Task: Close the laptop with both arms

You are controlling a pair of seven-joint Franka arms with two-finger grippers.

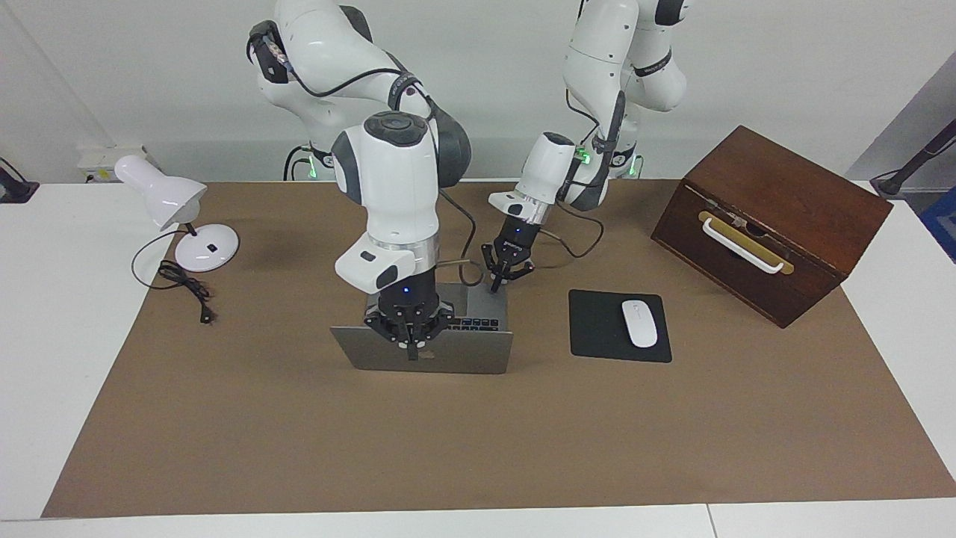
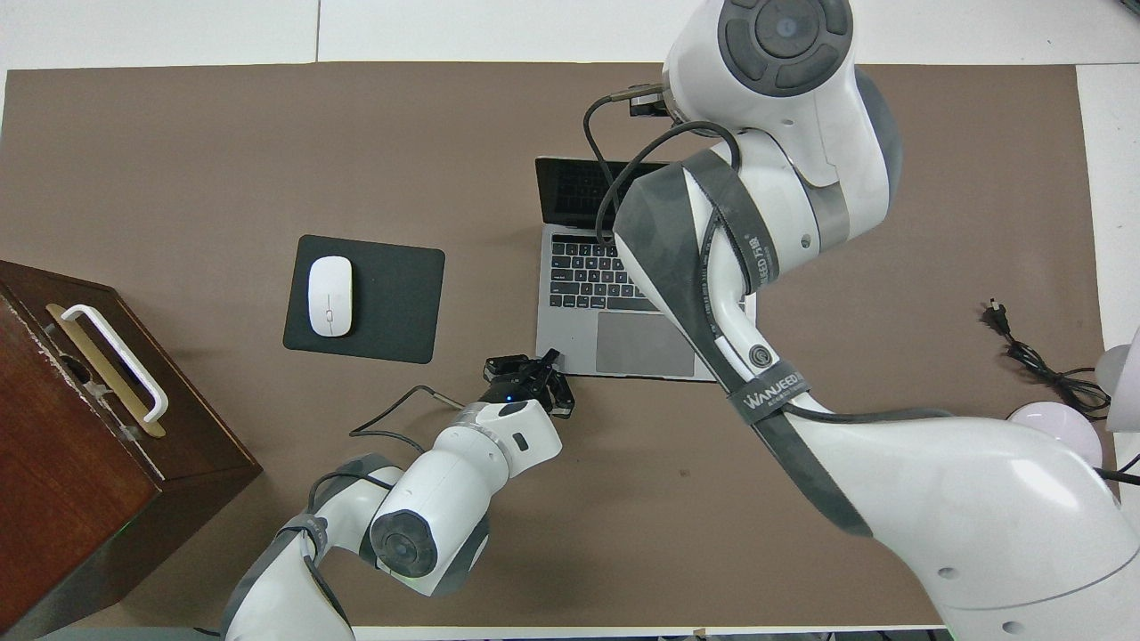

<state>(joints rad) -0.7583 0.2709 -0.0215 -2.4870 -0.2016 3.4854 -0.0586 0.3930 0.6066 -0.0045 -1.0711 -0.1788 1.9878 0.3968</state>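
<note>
Facing view: laptop [image 1: 448, 359] open at mid-table, nearer the robots' edge. Right gripper [image 1: 408, 345] at lid's top edge, over the logo; fingers open or shut, cannot tell. Left gripper [image 1: 499, 278] at base corner nearest the robots, toward the left arm's end; finger state unclear.

Overhead view: laptop [image 2: 579, 347] half-hidden under right arm [image 2: 739, 258]. Left gripper [image 2: 545, 367] at base corner; right gripper hidden.

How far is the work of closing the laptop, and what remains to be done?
Done: both arms are in position. The right gripper is at the top edge of the laptop lid, near its middle. The left gripper is at the base's corner nearest the robots, toward the left arm's end. In hand: the push on the lid. Left: the lid stands up, with keys and trackpad uncovered, so the whole folding down remains.
</note>
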